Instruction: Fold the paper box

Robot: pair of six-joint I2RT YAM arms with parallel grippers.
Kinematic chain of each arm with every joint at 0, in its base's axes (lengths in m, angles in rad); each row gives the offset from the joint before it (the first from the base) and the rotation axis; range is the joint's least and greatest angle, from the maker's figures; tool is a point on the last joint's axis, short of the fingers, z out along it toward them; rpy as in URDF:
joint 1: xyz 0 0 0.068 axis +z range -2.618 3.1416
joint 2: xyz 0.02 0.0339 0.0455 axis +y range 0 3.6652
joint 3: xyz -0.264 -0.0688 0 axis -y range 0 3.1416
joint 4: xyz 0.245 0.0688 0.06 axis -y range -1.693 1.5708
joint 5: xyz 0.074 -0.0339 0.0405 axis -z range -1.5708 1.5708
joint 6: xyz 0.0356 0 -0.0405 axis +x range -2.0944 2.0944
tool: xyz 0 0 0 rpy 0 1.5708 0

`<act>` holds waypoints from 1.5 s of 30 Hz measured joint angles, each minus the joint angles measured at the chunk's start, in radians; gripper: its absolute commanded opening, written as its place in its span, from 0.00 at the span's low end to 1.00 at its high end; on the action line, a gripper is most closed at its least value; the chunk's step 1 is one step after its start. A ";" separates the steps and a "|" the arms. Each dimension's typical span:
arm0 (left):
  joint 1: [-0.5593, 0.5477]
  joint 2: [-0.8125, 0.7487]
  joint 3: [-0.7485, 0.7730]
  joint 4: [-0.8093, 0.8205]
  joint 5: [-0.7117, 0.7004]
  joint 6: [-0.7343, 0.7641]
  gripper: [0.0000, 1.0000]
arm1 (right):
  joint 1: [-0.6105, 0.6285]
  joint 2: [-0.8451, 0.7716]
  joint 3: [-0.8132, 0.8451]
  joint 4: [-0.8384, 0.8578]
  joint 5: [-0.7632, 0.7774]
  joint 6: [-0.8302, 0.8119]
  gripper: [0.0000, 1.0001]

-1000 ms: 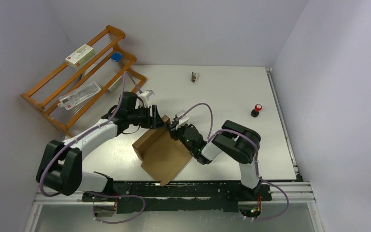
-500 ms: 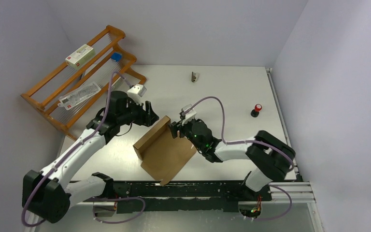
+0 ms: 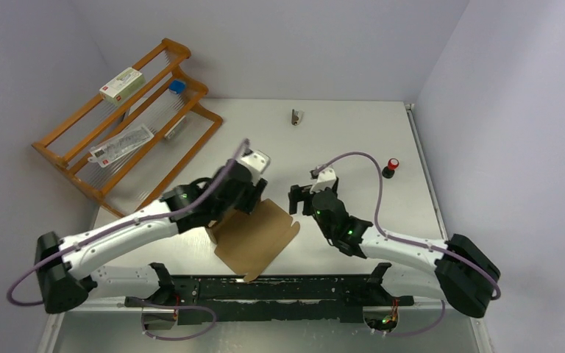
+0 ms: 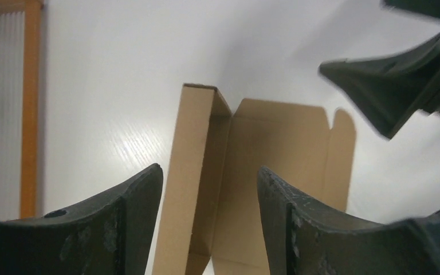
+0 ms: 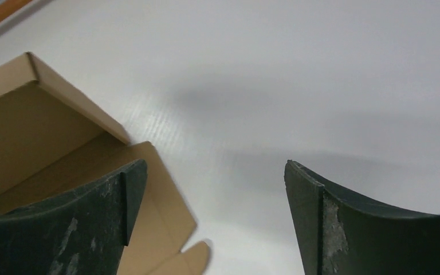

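The paper box [image 3: 256, 237] is brown cardboard lying near the table's front edge, one narrow side wall [image 4: 192, 149] raised and a wide panel with a rounded tab [image 4: 344, 123] lying flat. My left gripper [image 3: 249, 200] hovers over the box's far end. In the left wrist view it [image 4: 209, 171] is open, with the box showing beyond the gap and nothing gripped. My right gripper [image 3: 299, 200] stands just right of the box, apart from it. In the right wrist view it [image 5: 216, 163] is wide open over bare table, the box corner [image 5: 31, 109] at its left.
A wooden rack [image 3: 129, 118] at the far left holds a white carton with red print [image 3: 122, 83], a packet [image 3: 121, 143] and a blue item [image 3: 177, 86]. A small metal piece [image 3: 295, 116] lies at the back. A red-capped object [image 3: 391, 167] stands at the right.
Both grippers have left the box's far corner. The left arm has risen and now hangs above the box. The right gripper has drawn back to the right and opened wide.
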 measured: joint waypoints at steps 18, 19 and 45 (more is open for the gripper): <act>-0.312 0.590 0.217 -0.390 -0.757 -0.182 0.51 | -0.018 -0.347 -0.213 -0.134 0.315 0.123 1.00; -0.312 0.624 0.226 -0.409 -0.783 -0.194 0.51 | -0.019 -0.351 -0.216 -0.134 0.327 0.126 1.00; -0.219 0.827 0.360 -0.785 -1.001 -0.450 0.05 | -0.025 -0.433 -0.251 -0.062 0.349 0.111 1.00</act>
